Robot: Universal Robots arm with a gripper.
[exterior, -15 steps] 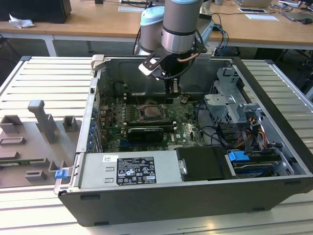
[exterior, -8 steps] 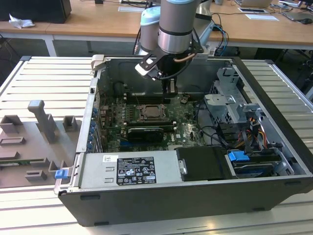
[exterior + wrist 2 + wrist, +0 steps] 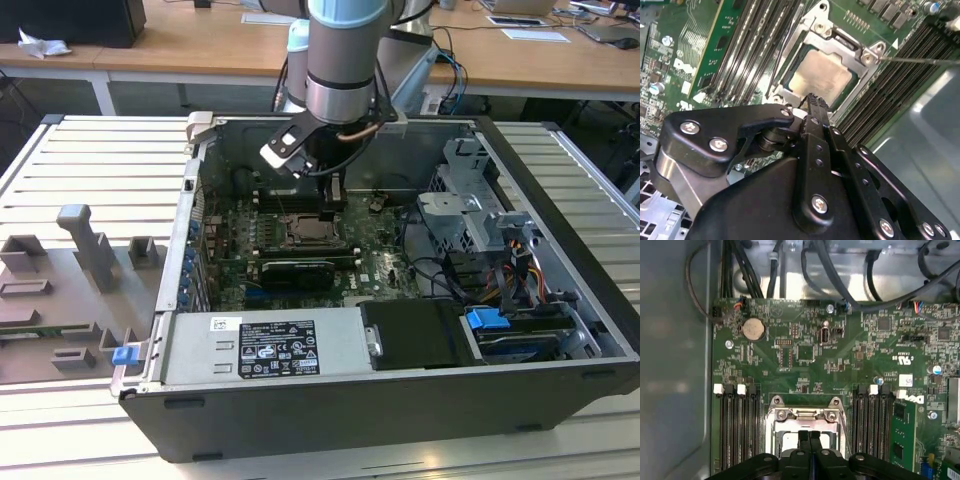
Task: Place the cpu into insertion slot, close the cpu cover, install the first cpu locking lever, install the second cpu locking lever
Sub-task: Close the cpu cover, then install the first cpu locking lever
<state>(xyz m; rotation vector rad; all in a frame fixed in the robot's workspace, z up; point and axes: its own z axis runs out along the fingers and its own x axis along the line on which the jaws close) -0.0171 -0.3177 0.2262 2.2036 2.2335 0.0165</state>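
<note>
Robot arm [image 3: 345,60] reaching steeply down, tool [image 3: 810,435] tipped downward, fingers [image 3: 804,441] seemingly pressed together

The slatted table [image 3: 100,170] holds computer case [image 3: 400,425], grey fixtures [image 3: 85,245].

Illegible print on power-supply label [image 3: 276,348]

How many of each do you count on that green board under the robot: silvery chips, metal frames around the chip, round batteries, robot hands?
cpu: 1
cpu cover: 1
coin battery: 1
hand: 1
Total: 4
</note>
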